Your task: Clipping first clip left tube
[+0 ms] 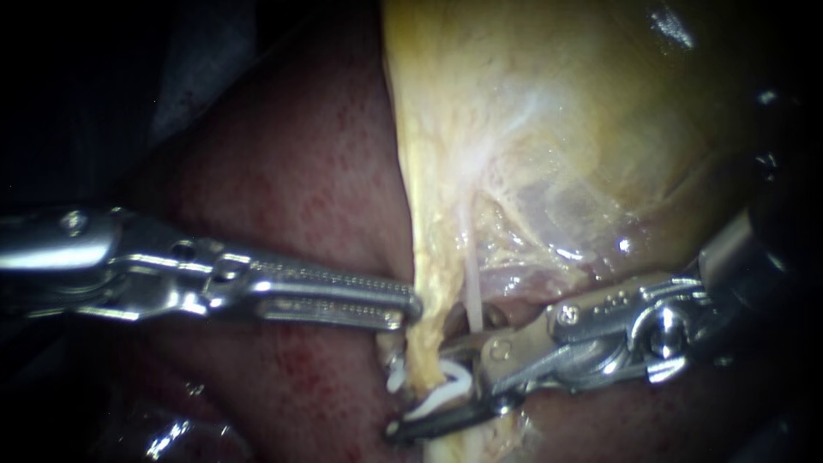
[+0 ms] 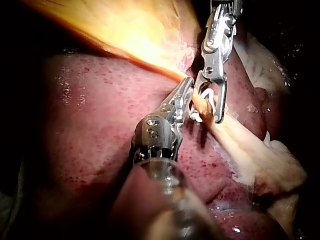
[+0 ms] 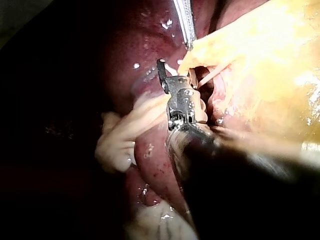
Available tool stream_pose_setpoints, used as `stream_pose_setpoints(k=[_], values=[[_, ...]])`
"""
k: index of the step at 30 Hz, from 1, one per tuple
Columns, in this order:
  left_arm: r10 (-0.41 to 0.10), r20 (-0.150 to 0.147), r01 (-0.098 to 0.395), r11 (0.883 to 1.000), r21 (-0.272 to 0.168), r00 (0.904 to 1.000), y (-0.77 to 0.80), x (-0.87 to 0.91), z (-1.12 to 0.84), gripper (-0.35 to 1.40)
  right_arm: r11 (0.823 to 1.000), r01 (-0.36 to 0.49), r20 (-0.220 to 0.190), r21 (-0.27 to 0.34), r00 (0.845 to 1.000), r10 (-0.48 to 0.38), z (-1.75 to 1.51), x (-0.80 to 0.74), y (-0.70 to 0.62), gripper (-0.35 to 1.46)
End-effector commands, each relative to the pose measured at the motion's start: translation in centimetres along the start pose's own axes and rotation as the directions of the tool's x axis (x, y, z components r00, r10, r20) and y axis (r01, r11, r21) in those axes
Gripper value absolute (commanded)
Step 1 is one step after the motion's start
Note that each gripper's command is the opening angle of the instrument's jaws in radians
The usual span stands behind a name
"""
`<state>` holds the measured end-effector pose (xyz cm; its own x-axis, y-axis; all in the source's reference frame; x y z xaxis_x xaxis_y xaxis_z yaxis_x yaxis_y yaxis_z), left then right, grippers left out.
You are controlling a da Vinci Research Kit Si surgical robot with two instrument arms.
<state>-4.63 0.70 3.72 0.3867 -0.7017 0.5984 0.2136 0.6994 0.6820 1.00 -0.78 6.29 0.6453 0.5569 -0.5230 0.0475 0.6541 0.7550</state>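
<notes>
Closest, the right instrument [image 1: 422, 390] is seen over the liver [image 1: 300, 171]. The gallbladder [image 1: 583, 103] edge is pinched in the left instrument [image 1: 410, 307], its jaws closed. The left tube [image 1: 424, 343] is straddled by the right jaws, in which a white clip [image 1: 447, 392] is held open.

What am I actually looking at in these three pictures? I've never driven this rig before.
Two thin metal instruments are working on a pig's dark red liver and the yellowish gallbladder next to it. One picture comes from the endoscope, close to the tissue. The other two come from cameras on each instrument's arm. Your left instrument enters from the left, and its jaws look shut on the gallbladder's edge. Your right instrument enters from the right. Its jaws hold a white clip that straddles a pale tube.
</notes>
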Motion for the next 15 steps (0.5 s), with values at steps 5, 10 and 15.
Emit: stream_pose_setpoints(k=[5,10,15], values=[[0.000,0.000,0.000,1.000,0.000,1.0000,0.00,0.00,0.00,-0.28,1.000,-0.001,0.003,-0.001,1.000,0.001,-0.03,-0.01,0.06,-0.03],[0.000,0.000,0.000,1.000,0.000,1.0000,0.00,0.00,0.00,-0.28,1.000,-0.003,0.034,-0.024,0.999,0.004,-0.06,-0.03,0.12,-0.18],[0.000,0.000,0.000,1.000,0.000,1.0000,0.01,0.00,0.00,-0.28,1.000,-0.003,0.039,-0.026,0.999,0.004,-0.06,-0.03,0.12,-0.20]])
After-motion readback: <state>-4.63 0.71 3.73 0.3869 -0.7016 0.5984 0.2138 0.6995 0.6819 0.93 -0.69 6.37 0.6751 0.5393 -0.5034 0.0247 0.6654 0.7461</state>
